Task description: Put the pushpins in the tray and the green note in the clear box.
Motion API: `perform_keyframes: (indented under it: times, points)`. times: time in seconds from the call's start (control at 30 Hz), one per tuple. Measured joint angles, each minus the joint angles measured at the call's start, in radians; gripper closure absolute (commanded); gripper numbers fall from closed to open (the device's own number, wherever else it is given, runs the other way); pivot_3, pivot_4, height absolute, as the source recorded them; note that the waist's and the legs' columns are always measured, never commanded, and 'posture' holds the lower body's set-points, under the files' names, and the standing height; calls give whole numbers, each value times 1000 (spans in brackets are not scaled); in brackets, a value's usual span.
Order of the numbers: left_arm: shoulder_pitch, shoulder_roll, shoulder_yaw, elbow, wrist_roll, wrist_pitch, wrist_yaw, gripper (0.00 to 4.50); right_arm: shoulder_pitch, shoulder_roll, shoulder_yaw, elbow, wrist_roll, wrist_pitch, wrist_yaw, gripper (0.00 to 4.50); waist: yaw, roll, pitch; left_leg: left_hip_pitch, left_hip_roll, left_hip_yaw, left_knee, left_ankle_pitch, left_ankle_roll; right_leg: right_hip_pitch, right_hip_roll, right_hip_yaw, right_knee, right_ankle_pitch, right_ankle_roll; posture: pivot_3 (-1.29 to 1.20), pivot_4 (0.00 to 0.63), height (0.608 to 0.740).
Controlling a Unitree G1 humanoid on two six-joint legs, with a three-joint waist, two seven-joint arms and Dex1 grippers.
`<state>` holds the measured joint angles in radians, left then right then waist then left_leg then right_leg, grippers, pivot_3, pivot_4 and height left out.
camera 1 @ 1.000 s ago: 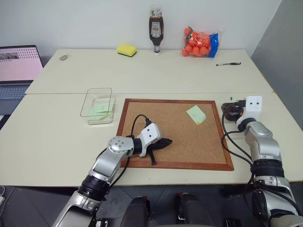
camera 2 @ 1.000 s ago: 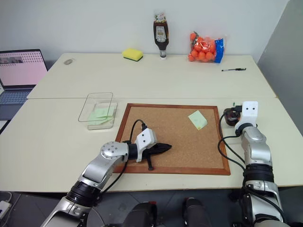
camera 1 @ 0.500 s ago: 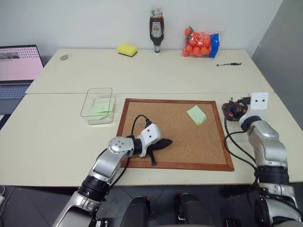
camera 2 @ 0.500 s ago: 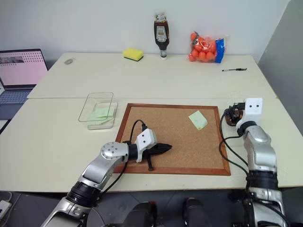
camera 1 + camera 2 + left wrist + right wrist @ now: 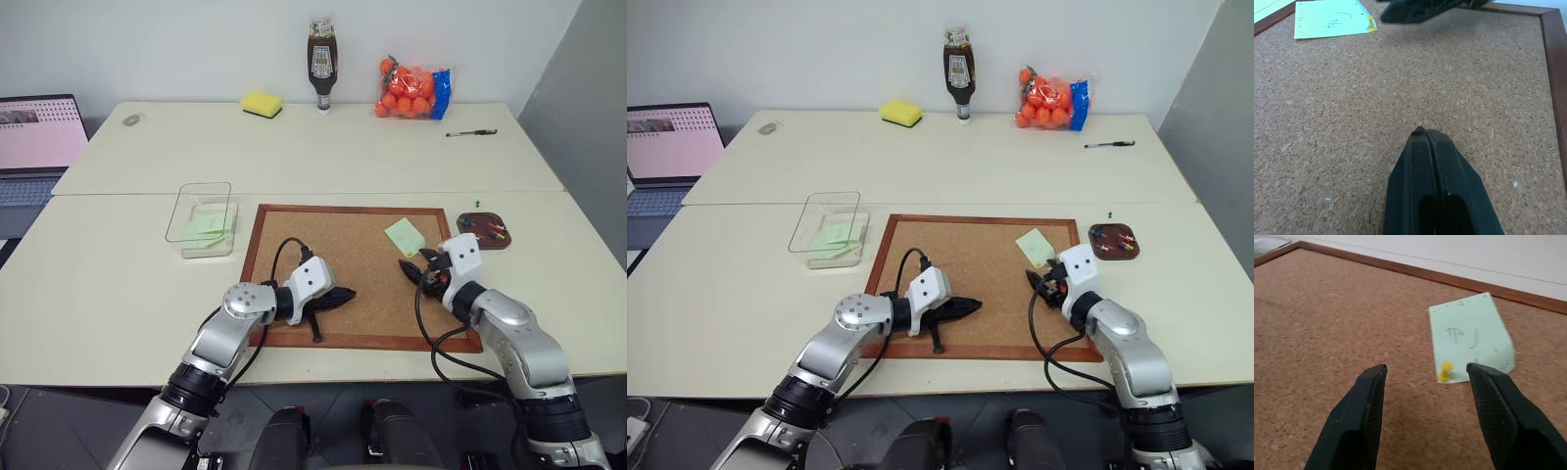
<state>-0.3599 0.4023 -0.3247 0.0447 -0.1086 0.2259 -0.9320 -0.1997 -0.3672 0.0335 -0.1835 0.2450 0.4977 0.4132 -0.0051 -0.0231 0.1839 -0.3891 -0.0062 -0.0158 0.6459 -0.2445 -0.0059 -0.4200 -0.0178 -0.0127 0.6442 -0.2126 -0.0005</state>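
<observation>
1. The green note point(image 5: 1471, 338) is lying flat on the corkboard point(image 5: 362, 284) toward its 1 o'clock corner, held down by a yellow-headed pin point(image 5: 1444, 372) at its near edge.
2. Your right tool point(image 5: 1425, 416) is hovering just short of that pin with its jaws standing apart and holding nothing, probably lined up to pull it.
3. The tray point(image 5: 484, 230) is sitting on the tabletop at 3 o'clock of the board, with pins inside.
4. The clear box point(image 5: 202, 219) is waiting at 9 o'clock, a green sheet already in it.
5. Your left tool point(image 5: 338, 294) is resting closed and empty over the board's near edge, out of the way.
</observation>
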Motion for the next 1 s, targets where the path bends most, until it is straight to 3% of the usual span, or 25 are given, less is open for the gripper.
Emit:
perform_keyframes:
  times: [0.13, 0.23, 0.6, 1.0]
  points:
    - [-2, 0, -1, 2, 0, -3, 0, 4500, -20, 2, 1, 46, -26, -24, -1, 1747, 0, 0, 0, 0, 0, 0, 0, 0, 0, 0, 0, 0, 0, 0, 0, 0, 150, 740]
    - [-2, 0, -1, 3, 0, -5, 0, 4500, -26, 3, 1, 83, -38, -42, -1, 2193, 0, 0, 0, 0, 0, 0, 0, 0, 0, 0, 0, 0, 0, 0, 0, 0, 150, 740]
    - [-2, 0, -1, 5, 0, -11, 1, 4500, -56, 14, 11, 140, -80, -88, 0, 4445, 0, 0, 0, 0, 0, 0, 0, 0, 0, 0, 0, 0, 0, 0, 0, 0, 150, 740]
    - [0, 1, 0, 4, 0, -11, 0, 4500, -51, 40, 3, 130, -98, -120, -1, 4445, 0, 0, 0, 0, 0, 0, 0, 0, 0, 0, 0, 0, 0, 0, 0, 0, 150, 740]
